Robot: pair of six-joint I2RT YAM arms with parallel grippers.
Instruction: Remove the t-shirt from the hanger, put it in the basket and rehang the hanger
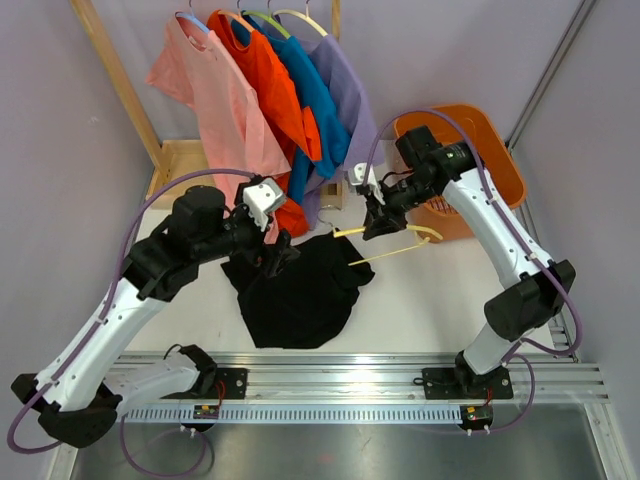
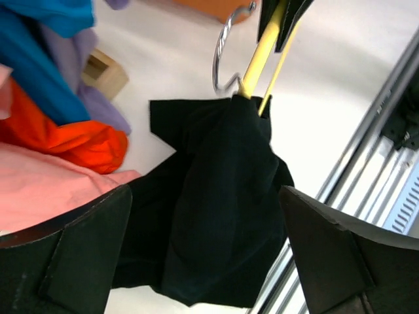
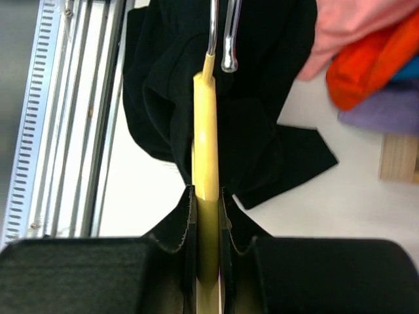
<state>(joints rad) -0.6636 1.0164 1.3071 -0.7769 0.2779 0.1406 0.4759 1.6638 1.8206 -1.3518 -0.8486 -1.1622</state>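
Right hand (image 1: 379,222) holds yellow hanger (image 1: 400,250); black t-shirt (image 1: 300,295) heaped on table (image 1: 430,290), left hand (image 1: 277,256) above.

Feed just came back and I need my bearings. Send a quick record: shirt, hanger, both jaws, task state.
shirt: black, crumpled on table
hanger: yellow, one end inside shirt
left jaws: open, over shirt, holding nothing
right jaws: shut on hanger's bar
task: not done, shirt not yet off hanger

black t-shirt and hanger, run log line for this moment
left end effector open over black t-shirt | right end effector shut on yellow hanger | black t-shirt partly on yellow hanger
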